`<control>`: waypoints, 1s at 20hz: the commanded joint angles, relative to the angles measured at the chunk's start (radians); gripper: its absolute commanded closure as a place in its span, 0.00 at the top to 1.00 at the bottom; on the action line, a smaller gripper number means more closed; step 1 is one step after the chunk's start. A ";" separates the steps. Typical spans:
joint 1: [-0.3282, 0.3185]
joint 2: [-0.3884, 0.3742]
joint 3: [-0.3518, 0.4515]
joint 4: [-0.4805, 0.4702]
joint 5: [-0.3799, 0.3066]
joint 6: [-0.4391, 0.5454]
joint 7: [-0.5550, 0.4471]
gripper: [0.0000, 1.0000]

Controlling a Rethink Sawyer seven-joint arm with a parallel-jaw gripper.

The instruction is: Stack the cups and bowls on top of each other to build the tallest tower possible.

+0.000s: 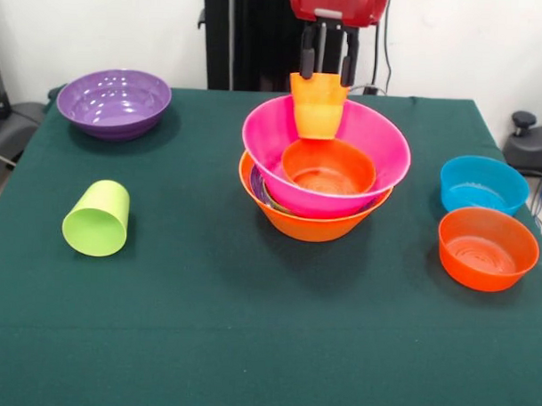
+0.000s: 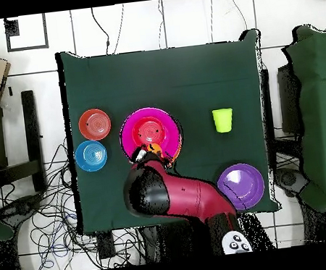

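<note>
My gripper (image 1: 327, 73) is shut on the orange cup (image 1: 318, 107), which hangs upright just above the back rim of the tower. The tower is a nested pile: a large yellow-orange bowl (image 1: 310, 220) at the base, a sliver of purple bowl (image 1: 257, 186), a large pink bowl (image 1: 273, 136) and a small red-orange bowl (image 1: 328, 168) inside it. From overhead, the pink bowl (image 2: 149, 131) shows with the gripper (image 2: 148, 154) at its near edge. A lime green cup (image 1: 97, 217) lies on its side at the left.
A wide purple bowl (image 1: 114, 102) sits at the back left. A blue bowl (image 1: 483, 184) and a red-orange bowl (image 1: 488, 248) stand close together at the right. The red arm (image 2: 180, 193) reaches across the table's robot side.
</note>
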 commanded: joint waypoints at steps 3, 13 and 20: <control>0.019 -0.038 0.042 0.055 0.016 0.109 0.121 1.00; 0.024 -0.038 0.029 0.051 0.011 0.114 0.115 1.00; 0.031 -0.002 0.026 0.053 0.010 0.069 0.131 1.00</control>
